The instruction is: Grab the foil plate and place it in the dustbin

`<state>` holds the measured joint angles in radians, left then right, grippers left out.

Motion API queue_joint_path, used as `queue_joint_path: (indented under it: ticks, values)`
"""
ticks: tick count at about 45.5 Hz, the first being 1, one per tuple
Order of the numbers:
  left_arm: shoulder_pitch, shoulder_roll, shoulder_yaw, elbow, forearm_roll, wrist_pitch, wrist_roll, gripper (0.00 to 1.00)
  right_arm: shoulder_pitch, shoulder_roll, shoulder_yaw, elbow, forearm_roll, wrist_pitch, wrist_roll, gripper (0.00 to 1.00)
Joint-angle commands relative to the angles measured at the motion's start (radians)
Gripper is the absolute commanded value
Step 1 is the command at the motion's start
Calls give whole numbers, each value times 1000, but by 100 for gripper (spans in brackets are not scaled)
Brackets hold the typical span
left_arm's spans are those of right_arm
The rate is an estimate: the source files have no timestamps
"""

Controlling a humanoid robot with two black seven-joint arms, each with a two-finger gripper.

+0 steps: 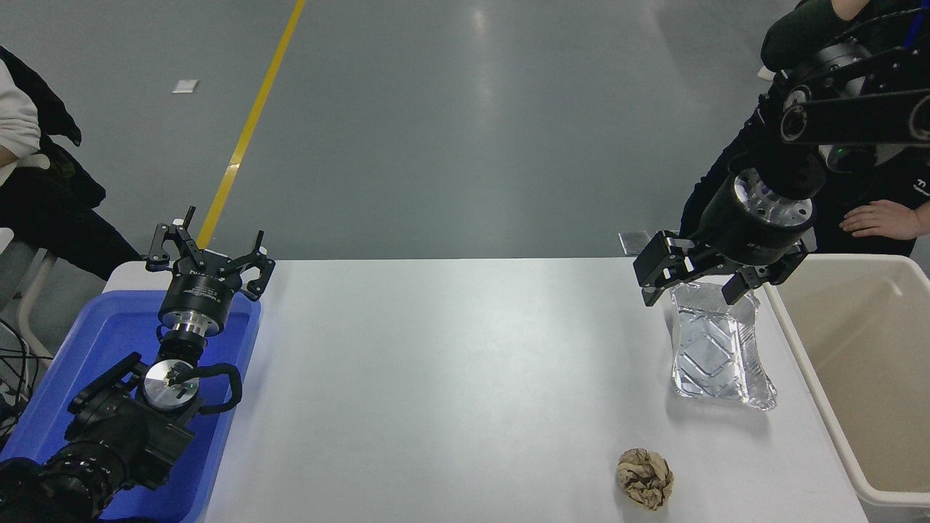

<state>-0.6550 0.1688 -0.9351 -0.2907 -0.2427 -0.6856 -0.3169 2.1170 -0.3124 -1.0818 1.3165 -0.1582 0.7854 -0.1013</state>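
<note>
- Paper ball [645, 477]: crumpled, brown, nearest me on the table [450, 378], right of centre. Not part of the job; it lies well short of the plate.
- Left gripper [211, 256]: parked at lower left over the blue tub [102, 341], fingers spread, nothing in them. Far from the work, so this arm is out of the running.
- Plate [719, 349]: flat on the table near its right edge, base up to the camera, diamond lines showing, sides dented. Long axis runs roughly near-to-far, away from me. Near end sits just beyond the ball's row; far end appears under my right gripper.
- Bin [857, 378]: just right of the plate, long wall parallel to the plate's long side. From this view a thin strip of table seems to separate them; they look not to touch.
- Right gripper [697, 280]: held high above the table, pointing down, jaws spread. One finger appears outside the rim on the left, the other over the far right corner. The left pad is clear of the foil; cannot tell whether the other pad touches it.
- Judgement: the far rim lines up with the raised gripper in this view, so the grasp looks to need closing on that short edge, then a lift and a short carry rightward over the bin wall. Thin foil may buckle under the pinch.
- Person's hand [883, 218]: beyond the bin, at the far right.
</note>
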Motion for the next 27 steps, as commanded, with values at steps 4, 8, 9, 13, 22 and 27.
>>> queue_joint_path:
  ticks: [4, 8, 9, 13, 22, 27]
  values:
    - [0, -2, -1, -1, -3, 1, -1, 99, -2, 7, 0, 0, 0, 0, 0, 100]
    - [-2, 0, 1, 1, 0, 0, -1, 99, -2, 16, 0, 0, 0, 0, 0, 100]
    - [0, 0, -1, 1, 0, 0, -1, 99, -2, 18, 0, 0, 0, 0, 0, 100]
    - [0, -2, -1, 1, 0, 0, -1, 99, 0, 18, 0, 0, 0, 0, 0, 100]
    - [0, 0, -1, -1, 0, 0, -1, 99, 0, 22, 2, -2, 0, 0, 0, 100]
    - [0, 0, -1, -1, 0, 0, -1, 99, 3, 39, 13, -5, 0, 0, 0, 100]
